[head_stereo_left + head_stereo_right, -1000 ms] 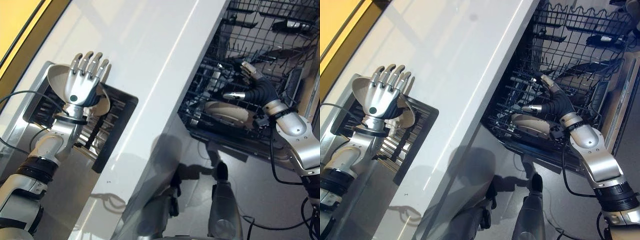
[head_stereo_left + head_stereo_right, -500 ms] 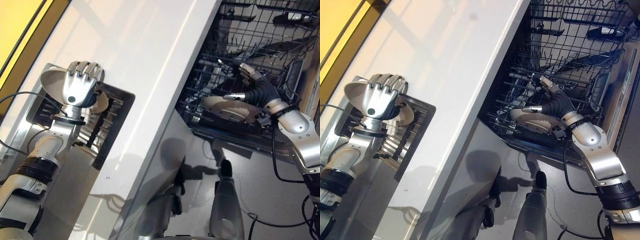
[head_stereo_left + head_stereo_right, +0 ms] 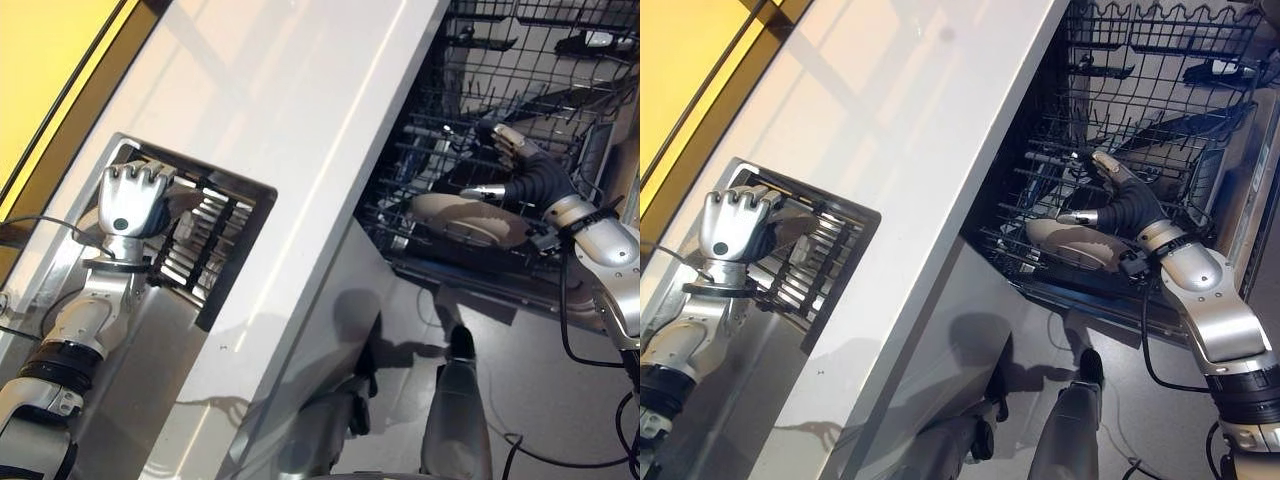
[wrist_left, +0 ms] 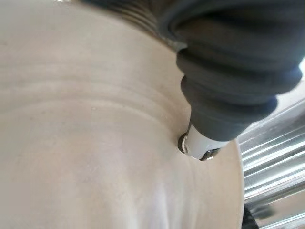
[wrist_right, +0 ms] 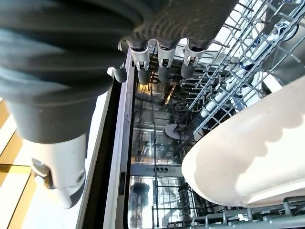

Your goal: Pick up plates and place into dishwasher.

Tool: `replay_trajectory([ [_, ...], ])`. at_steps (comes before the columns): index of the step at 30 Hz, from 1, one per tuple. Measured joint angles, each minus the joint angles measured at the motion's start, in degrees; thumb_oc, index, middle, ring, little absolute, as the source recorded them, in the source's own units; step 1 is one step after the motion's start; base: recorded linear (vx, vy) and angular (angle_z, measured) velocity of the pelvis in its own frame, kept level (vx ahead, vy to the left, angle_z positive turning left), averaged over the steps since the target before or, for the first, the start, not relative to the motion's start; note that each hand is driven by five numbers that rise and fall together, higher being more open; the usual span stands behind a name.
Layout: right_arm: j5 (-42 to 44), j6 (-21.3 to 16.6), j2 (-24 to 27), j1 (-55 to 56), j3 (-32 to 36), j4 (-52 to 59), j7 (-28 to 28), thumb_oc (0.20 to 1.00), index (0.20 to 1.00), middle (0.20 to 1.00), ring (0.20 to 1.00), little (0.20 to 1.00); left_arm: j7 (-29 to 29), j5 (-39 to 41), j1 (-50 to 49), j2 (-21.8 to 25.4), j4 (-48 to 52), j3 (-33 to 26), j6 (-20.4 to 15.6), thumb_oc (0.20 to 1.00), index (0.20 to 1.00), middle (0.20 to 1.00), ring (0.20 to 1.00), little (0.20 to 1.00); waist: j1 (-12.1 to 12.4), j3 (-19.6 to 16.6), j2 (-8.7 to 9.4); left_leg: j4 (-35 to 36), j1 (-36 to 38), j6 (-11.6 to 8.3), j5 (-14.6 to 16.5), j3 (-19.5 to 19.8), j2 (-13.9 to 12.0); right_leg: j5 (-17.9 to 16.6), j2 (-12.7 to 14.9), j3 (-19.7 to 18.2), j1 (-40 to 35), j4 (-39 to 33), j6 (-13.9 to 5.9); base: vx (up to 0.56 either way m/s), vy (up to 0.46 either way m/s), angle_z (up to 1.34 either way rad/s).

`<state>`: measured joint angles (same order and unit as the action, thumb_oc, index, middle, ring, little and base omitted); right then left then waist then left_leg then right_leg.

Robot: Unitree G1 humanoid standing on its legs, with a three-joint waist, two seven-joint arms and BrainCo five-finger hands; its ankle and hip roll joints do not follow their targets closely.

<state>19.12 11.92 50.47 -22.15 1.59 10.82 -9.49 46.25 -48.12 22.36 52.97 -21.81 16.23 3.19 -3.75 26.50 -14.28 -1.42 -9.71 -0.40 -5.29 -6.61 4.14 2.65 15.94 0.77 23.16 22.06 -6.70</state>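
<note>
Left hand (image 3: 128, 200) lowered — plate (image 4: 95, 143) gripped, dish rack (image 3: 205, 235) beside

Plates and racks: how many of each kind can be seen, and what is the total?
Plates: 2, one in the left hand at the sink drying rack, one in the dishwasher rack beside the right hand.
Racks: 2.
Total: 4.

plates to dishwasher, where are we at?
Done: one plate lies in the dishwasher rack, with the right hand open just above it. In hand: the left hand is curled on a second plate at the dish rack in the sink. Left: carry that one over and slot it.
</note>
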Motion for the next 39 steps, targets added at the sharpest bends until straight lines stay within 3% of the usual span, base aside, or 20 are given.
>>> replay_trajectory([
  [7,0.0,0.8,0.0,1.0,0.7,0.4,0.0,1.000,1.000,1.000,1.000,1.000,2.0,0.7,-2.7,-0.2,0.0,-0.8,0.6,0.200,0.200,0.200,0.200,0.200,0.2,0.0,0.00,0.0,0.0,0.00,0.0,0.4,0.0,0.7,0.1,0.3,0.0,0.5,0.05,0.00,0.000,0.00],
  [13,0.0,0.8,0.0,1.0,0.7,0.4,0.1,1.000,1.000,1.000,1.000,1.000,8.9,5.3,-2.7,-2.4,-0.2,-2.5,5.1,0.200,0.200,0.200,0.200,0.200,0.2,0.0,0.00,0.0,-0.1,-0.06,0.0,0.5,0.0,1.2,0.1,0.4,0.4,1.1,0.14,0.00,0.000,0.00],
  [22,-0.6,0.8,0.0,1.0,0.8,0.7,1.3,1.000,1.000,1.000,1.000,1.000,21.4,15.7,-2.6,-7.0,-0.4,-13.8,11.8,0.200,0.200,0.200,0.200,0.200,0.5,0.0,0.01,0.0,-0.4,-0.07,0.0,0.6,0.0,1.3,0.1,0.8,0.7,1.4,0.02,0.00,-0.002,0.00],
  [28,-1.0,0.7,-0.3,2.6,3.1,3.7,1.2,1.000,1.000,1.000,1.000,1.000,27.3,20.4,-2.7,-9.8,2.3,-22.5,9.1,0.200,0.200,0.200,0.200,0.200,1.7,0.0,0.01,0.0,1.5,-0.13,0.1,1.6,-0.2,1.5,0.2,1.8,-2.1,0.8,0.23,-0.01,-0.021,0.08],
  [32,-1.0,-0.3,-1.3,4.8,5.5,5.5,0.4,1.000,1.000,1.000,1.000,1.000,27.1,20.2,-2.9,-10.2,7.4,-26.3,4.7,0.200,0.200,0.200,0.200,0.200,2.2,-0.4,0.14,-0.1,3.1,-0.30,0.2,3.3,-0.3,1.7,0.3,3.3,-5.1,0.1,0.19,0.00,-0.072,0.17],
  [34,-1.0,-0.8,-2.6,7.3,6.7,5.8,-0.2,1.000,1.000,1.000,1.000,1.000,26.2,20.2,-3.2,-10.3,9.6,-26.8,2.9,0.200,0.200,0.200,0.200,0.200,3.2,-2.9,0.16,0.3,3.2,-0.43,0.5,3.9,-0.5,2.0,0.2,3.9,-5.5,0.0,0.23,0.01,-0.146,0.18],
  [39,-0.2,-3.8,-4.9,13.3,7.4,6.3,-1.9,1.000,1.000,1.000,1.000,1.000,23.1,20.2,-11.2,-10.5,15.9,-28.8,-3.0,0.200,0.200,0.200,0.200,0.200,3.0,-10.9,0.86,2.4,6.1,-1.01,0.5,6.6,-1.7,2.5,-1.7,5.8,-10.5,-3.3,-0.20,-0.10,-0.208,0.19],
])
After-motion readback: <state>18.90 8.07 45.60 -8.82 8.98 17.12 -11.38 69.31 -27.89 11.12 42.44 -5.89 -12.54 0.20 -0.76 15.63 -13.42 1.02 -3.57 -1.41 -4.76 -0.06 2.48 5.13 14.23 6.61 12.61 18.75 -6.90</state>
